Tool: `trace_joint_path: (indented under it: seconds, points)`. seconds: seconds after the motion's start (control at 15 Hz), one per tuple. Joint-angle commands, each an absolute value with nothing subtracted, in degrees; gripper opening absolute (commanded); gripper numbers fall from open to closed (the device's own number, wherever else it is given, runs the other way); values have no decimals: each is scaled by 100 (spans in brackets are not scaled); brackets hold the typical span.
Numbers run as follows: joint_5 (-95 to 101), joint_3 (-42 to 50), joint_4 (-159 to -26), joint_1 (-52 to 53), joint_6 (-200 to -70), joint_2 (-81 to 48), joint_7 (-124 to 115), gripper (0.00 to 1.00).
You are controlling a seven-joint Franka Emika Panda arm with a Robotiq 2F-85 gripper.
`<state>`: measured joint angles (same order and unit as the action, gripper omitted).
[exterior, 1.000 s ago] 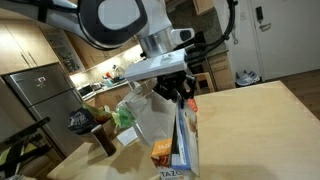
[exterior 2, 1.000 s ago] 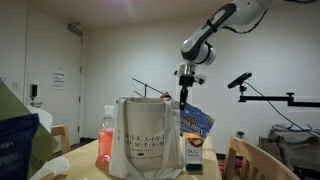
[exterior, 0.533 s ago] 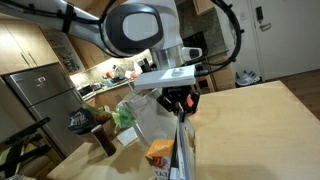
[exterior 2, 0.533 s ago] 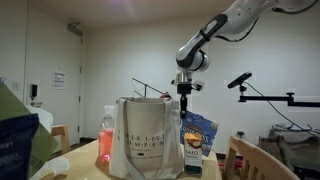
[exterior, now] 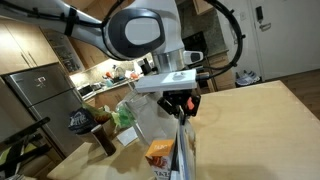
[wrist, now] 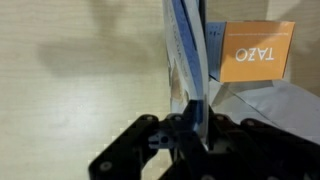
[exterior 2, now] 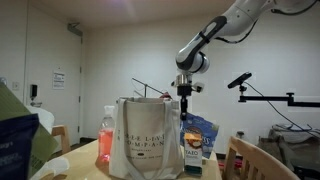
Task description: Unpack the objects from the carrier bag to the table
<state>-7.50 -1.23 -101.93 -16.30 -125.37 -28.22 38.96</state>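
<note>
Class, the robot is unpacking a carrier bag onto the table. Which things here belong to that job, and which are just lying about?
Belongs to the job: carrier bag, blue-and-white package held in the shut gripper, orange carton, green bundle, table.
Just lying about: red drink bottle, fridge.

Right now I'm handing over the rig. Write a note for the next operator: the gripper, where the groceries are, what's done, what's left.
Gripper: shut on the top edge of the blue-and-white package.
Package: out of the bag, upright beside it, low at the table, not released.
Orange carton: next to the package; it is out of the bag.
Greens: at the bag.
Left: set the package down, let go, unpack the rest.
</note>
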Motion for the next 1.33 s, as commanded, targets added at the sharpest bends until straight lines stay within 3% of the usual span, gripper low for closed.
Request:
trace_joint_path:
  seconds: [0.0, 0.67, 1.27]
  points:
    - [-432, 98, -10088, -1448, -12520, -2968, 3593, 2]
    - [1065, 499, -9943, -1009, -12485, -3261, 2257, 2]
    - [1076, 375, -9661, -915, -13161, -3518, 1987, 2]
